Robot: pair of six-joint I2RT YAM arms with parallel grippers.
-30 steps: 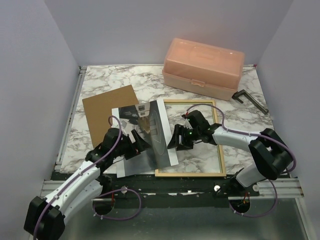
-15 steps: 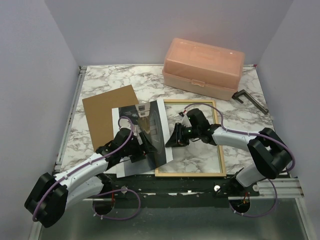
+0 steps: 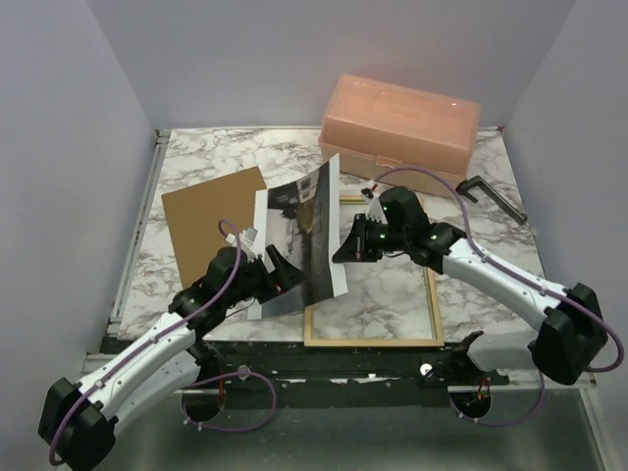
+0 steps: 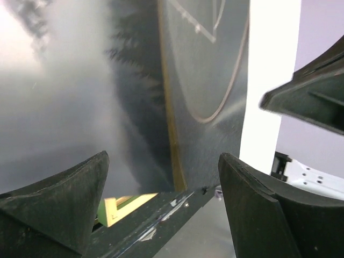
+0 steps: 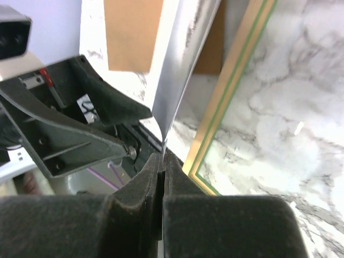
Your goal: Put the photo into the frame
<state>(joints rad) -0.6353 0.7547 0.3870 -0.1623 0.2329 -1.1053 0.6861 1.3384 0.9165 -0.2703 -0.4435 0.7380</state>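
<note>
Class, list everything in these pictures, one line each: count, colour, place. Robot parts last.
photo: one, grey with white border, held up on edge at table centre
frame: one, pale wood, flat on table, right of the photo
backing board: one, brown, flat at left
box: one, peach, back right
tool: one, black, right edge
table: one, white marble, under everything
left gripper: one, black, open, by the photo's lower left
right gripper: one, black, shut on the photo's right edge
</note>
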